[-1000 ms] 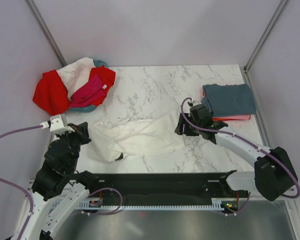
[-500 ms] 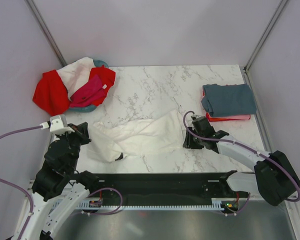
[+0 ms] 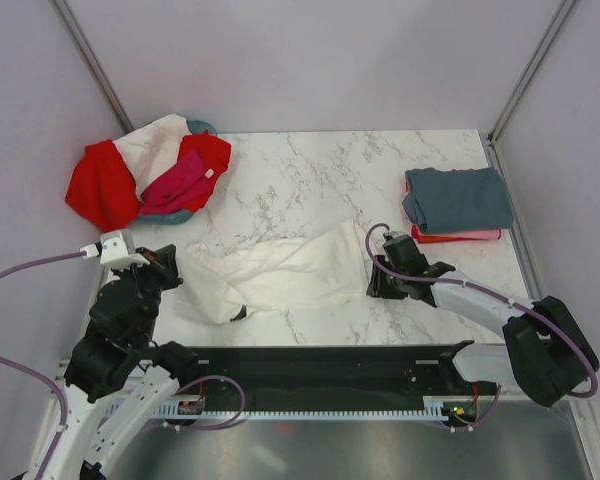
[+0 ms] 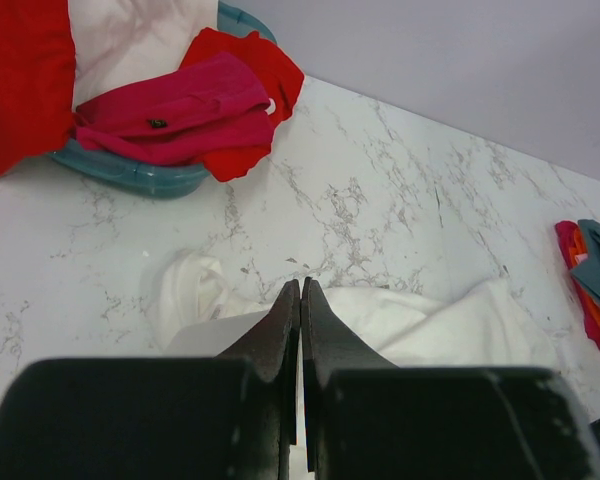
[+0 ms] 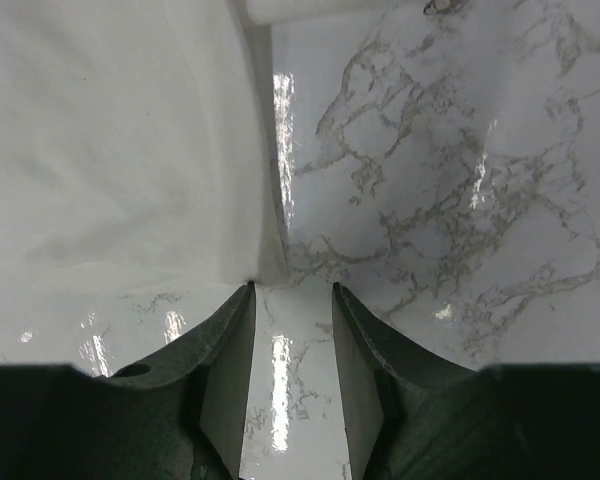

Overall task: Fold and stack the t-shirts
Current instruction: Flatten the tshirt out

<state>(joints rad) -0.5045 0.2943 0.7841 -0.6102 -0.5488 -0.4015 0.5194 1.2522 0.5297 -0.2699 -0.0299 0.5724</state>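
A crumpled white t-shirt (image 3: 280,270) (image 4: 430,320) (image 5: 110,150) lies spread on the marble table in the middle. My right gripper (image 3: 376,282) (image 5: 292,287) is low at its right corner, open; its left fingertip (image 5: 242,300) touches the cloth's edge and only bare table shows between the jaws. My left gripper (image 3: 167,264) (image 4: 300,285) is shut on nothing, raised over the shirt's left end. A folded slate grey-blue t-shirt (image 3: 458,198) rests on a coral pink one (image 3: 462,236) at the right. Red (image 3: 100,185), magenta (image 3: 178,182) and white (image 3: 155,145) t-shirts are heaped at the back left.
A round teal basket (image 3: 180,214) (image 4: 130,178) sits under the heap at the back left corner. Grey walls close the table at the back and both sides. A black rail (image 3: 320,365) runs along the near edge between the arm bases.
My right gripper has come down and towards the near edge, to the white t-shirt's right corner, and its jaws have narrowed. The left arm has not moved.
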